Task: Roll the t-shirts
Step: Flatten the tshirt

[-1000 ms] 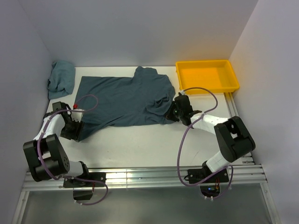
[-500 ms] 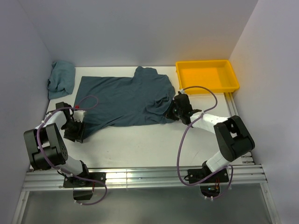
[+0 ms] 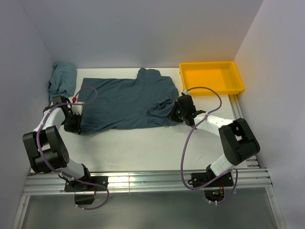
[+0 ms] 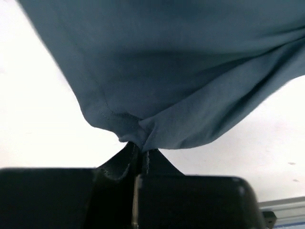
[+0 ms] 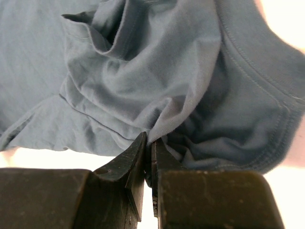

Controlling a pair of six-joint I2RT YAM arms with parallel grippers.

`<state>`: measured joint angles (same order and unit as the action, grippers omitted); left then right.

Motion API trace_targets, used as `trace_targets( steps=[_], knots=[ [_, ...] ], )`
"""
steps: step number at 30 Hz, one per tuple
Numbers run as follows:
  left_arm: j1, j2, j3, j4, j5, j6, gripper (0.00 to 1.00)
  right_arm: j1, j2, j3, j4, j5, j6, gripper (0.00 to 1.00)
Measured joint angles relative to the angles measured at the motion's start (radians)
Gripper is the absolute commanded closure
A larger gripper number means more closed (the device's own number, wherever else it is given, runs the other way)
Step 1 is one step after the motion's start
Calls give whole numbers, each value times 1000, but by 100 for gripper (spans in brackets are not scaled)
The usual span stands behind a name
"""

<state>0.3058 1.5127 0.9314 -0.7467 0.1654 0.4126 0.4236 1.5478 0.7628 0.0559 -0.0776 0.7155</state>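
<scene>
top external view shows the slate blue-grey t-shirt (image 3: 126,102) spread flat beside the yellow tray (image 3: 212,64), the left gripper (image 3: 72,122) pinched tight on its corner farthest from the tray and the right gripper (image 3: 177,112) clamped on a bunched fold at the edge nearest the tray. gripping both ends at once looks meant to pull the cloth taut so a roll can start evenly. a second shirt (image 3: 63,80) lies crumpled farther from the tray, likely waiting its turn.

No writing, label, brand mark, number or sign can be read in any of the three views.
</scene>
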Motion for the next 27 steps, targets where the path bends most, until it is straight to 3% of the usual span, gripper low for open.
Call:
trace_targets(
  steps=[7,16,27],
  knots=[
    [3,-53,162,-126,72,12,100,1,-53,40,-108,62,-19,100],
    [55,-68,344,-261,145,37,100,2,-143,229,-291,224,-59,100],
    [128,-90,577,-246,244,-14,100,4,-179,535,-449,367,-145,100]
  ],
)
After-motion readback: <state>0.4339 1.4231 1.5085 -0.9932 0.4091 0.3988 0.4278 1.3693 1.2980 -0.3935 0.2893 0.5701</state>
